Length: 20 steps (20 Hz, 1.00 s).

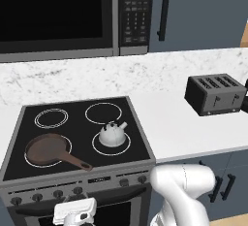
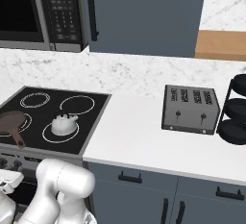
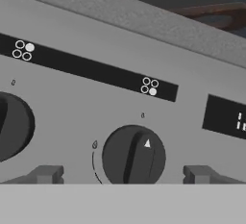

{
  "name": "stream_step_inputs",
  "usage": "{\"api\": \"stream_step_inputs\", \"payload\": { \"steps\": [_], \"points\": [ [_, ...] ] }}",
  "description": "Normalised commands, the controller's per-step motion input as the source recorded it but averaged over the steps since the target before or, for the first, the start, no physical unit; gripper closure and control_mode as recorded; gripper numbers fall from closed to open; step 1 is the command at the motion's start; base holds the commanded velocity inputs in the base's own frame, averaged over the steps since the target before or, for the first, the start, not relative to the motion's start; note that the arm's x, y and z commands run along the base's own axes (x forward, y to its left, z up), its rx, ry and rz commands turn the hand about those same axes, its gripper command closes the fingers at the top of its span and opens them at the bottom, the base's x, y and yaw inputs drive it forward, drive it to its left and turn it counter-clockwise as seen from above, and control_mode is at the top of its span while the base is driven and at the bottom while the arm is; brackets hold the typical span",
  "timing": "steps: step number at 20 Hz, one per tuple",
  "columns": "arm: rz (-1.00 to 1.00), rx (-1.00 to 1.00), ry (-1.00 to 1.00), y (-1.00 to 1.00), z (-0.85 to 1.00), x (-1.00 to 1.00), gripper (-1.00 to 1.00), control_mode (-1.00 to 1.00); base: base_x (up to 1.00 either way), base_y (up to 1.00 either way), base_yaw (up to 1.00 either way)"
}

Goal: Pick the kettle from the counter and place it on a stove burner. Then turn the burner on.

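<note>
While the kettle (image 1: 112,135) sat on the stove burner (image 1: 96,147), the gripper (image 3: 123,174) faced a dark knob (image 3: 133,155), jaws spread wide apart.

kettle (image 1: 112,135): shiny metal | stove burner (image 1: 111,144): glossy glass | counter (image 1: 193,125): plain white

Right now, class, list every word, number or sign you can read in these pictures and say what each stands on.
No word or number reads clearly.
Burner-position dot signs: four small circles, one filled, on the black strip above each knob.
White pointer triangle: on that knob.
Display on the stove panel: pale marks, cut off, unreadable.
Microwave keypad: buttons too small to read.
</note>
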Motion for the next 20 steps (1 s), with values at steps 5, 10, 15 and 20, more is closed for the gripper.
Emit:
{"api": "stream_step_inputs", "payload": {
  "steps": [5, 10, 15, 20],
  "points": [
    [0.05, -0.01, -0.04, 0.02, -0.05, 0.00, -1.00, -1.00, 0.00, 0.00, 0.00],
    [0.00, 0.03, -0.14, -0.01, 0.36, 0.00, -1.00, -1.00, 0.00, 0.00, 0.00],
    [0.00, 0.03, -0.08, -0.02, 0.21, 0.00, -1.00, -1.00, 0.00, 0.00, 0.00],
    [0.00, -0.04, 0.00, -0.05, -0.17, 0.00, -1.00, -1.00, 0.00, 0.00, 0.00]
  ]
}}
